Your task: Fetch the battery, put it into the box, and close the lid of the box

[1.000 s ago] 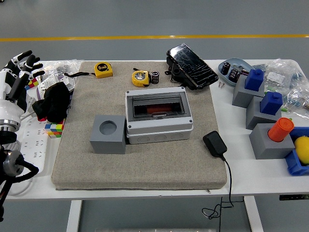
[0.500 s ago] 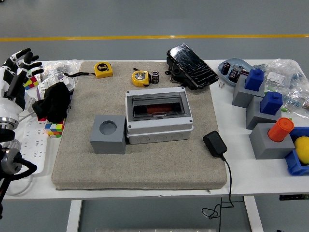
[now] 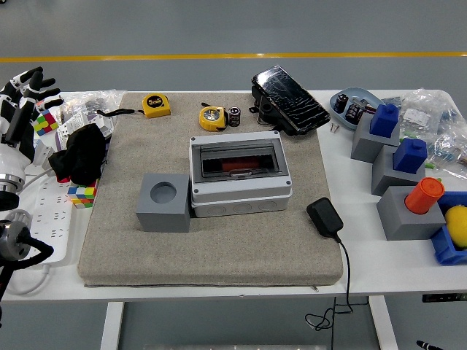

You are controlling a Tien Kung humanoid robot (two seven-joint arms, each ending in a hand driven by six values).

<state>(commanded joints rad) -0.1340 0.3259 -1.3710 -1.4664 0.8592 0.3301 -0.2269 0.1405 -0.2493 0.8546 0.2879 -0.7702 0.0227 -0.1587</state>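
Fingers (image 3: 29,80) of my left hand (image 3: 18,120) are spread, holding nothing. Well to their right the small black cylindrical battery (image 3: 234,116) stands on the grey mat, just beyond the grey plastic box (image 3: 239,177), whose smoked lid lies shut.

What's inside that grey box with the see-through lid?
Through the shut dark lid of the box, something reddish shows. The tinted cover hides what it is, and the rest of the inside.
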